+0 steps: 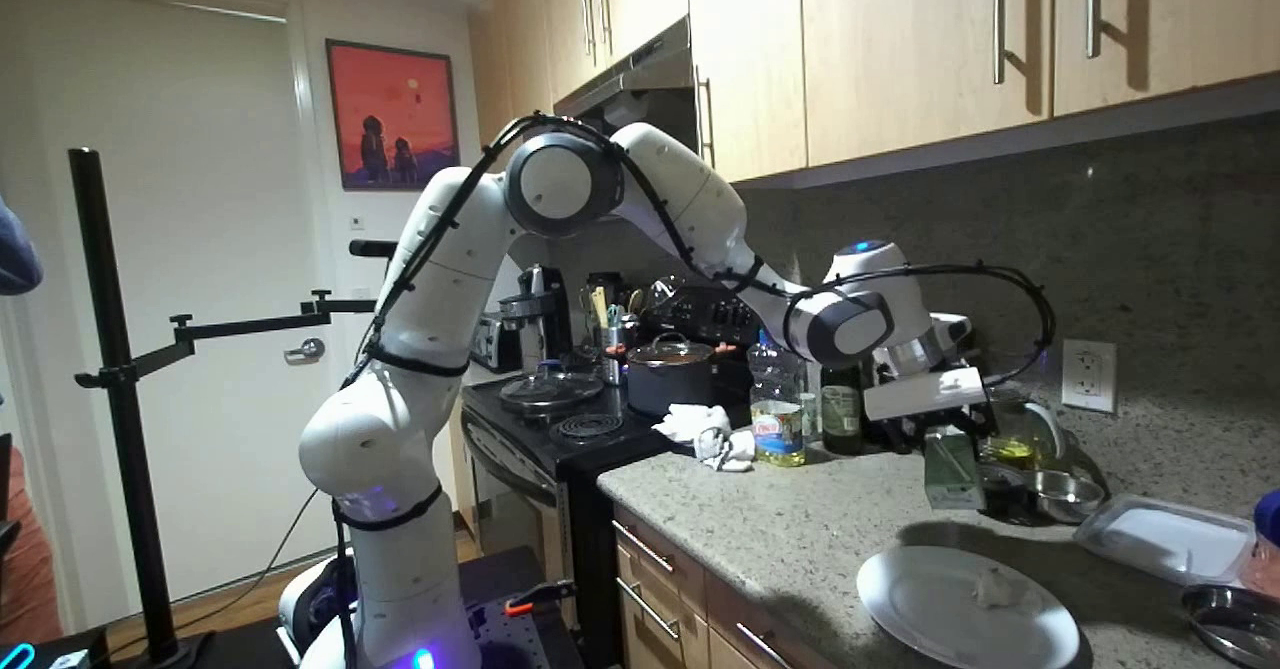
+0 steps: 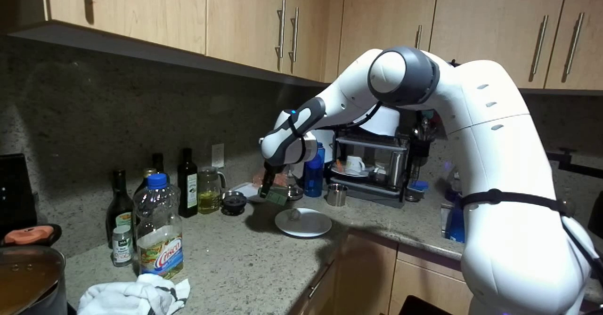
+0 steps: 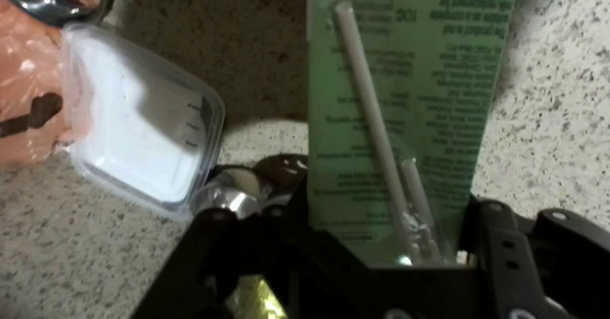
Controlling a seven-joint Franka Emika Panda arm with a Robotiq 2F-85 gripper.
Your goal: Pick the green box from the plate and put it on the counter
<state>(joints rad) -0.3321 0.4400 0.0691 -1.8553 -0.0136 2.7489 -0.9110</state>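
Note:
My gripper [image 1: 948, 431] is shut on the green box and holds it in the air above the counter [image 1: 740, 519]. The green box [image 1: 952, 474] hangs tilted below the fingers, behind the plate in this view. It also shows in an exterior view [image 2: 277, 196]. In the wrist view the green box [image 3: 452, 109] sits between both fingers, with printed text and two whitish straws on its face. The plate [image 1: 920, 599] rests on the counter near its front edge, and also shows in an exterior view [image 2: 305, 229]. A small clear, whitish item [image 1: 993, 587] lies on it.
A glass pitcher [image 2: 208, 190], dark bottles [image 2: 188, 183] and small steel bowls [image 1: 1066, 496] stand near the wall. A clear plastic container [image 3: 143, 118] lies beside them. An oil bottle [image 1: 778, 419], a white towel [image 1: 715, 439] and a dish rack [image 2: 372, 164] are also on the counter.

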